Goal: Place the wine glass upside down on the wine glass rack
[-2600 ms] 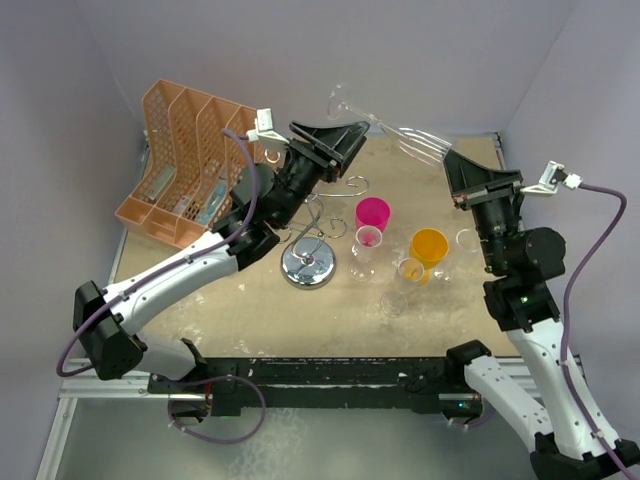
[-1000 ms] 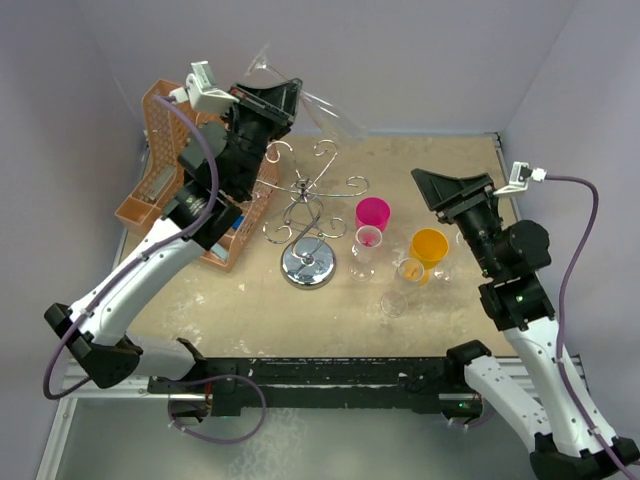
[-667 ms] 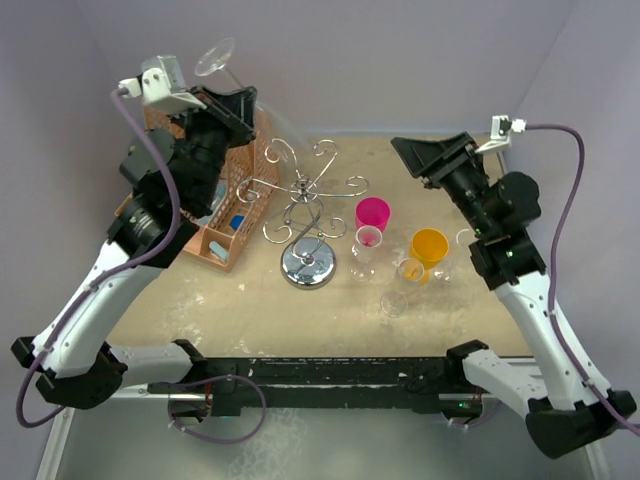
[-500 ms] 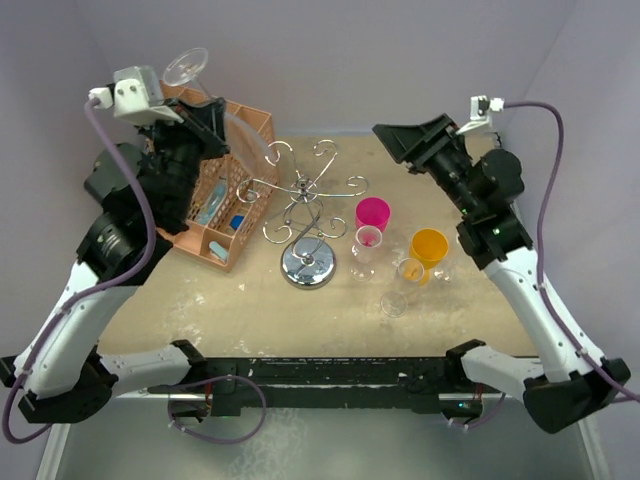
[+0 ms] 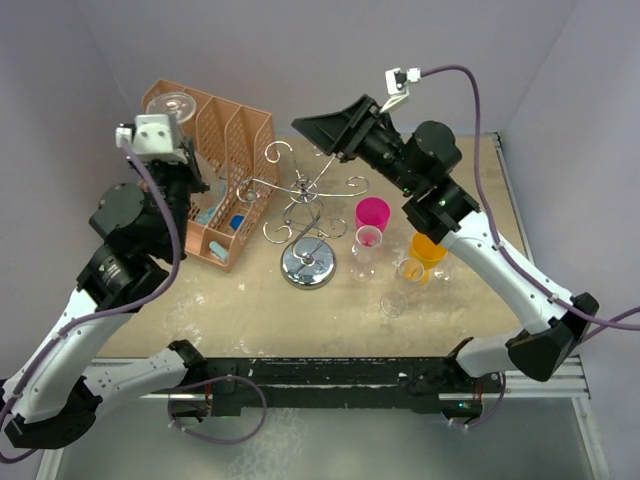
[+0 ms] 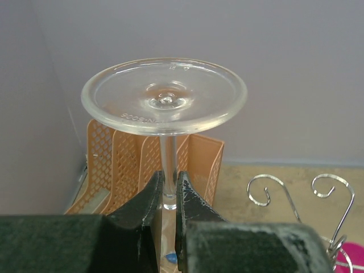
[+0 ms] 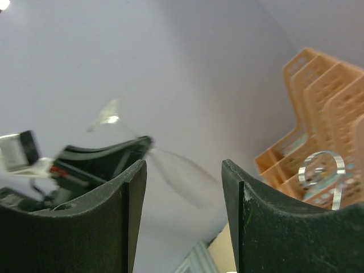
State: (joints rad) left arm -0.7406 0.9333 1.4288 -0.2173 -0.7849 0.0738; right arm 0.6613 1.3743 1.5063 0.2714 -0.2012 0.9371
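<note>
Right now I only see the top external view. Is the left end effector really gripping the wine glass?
Observer: Yes. In the left wrist view the left end effector is shut on the wine glass stem.
Operator: Which way up is it?
Observer: Foot on top, stem running down between the fingers; the bowl is mostly hidden below.
Operator: And the right end effector?
Observer: The right wrist view shows the right end effector open, with nothing between its fingers.
</note>
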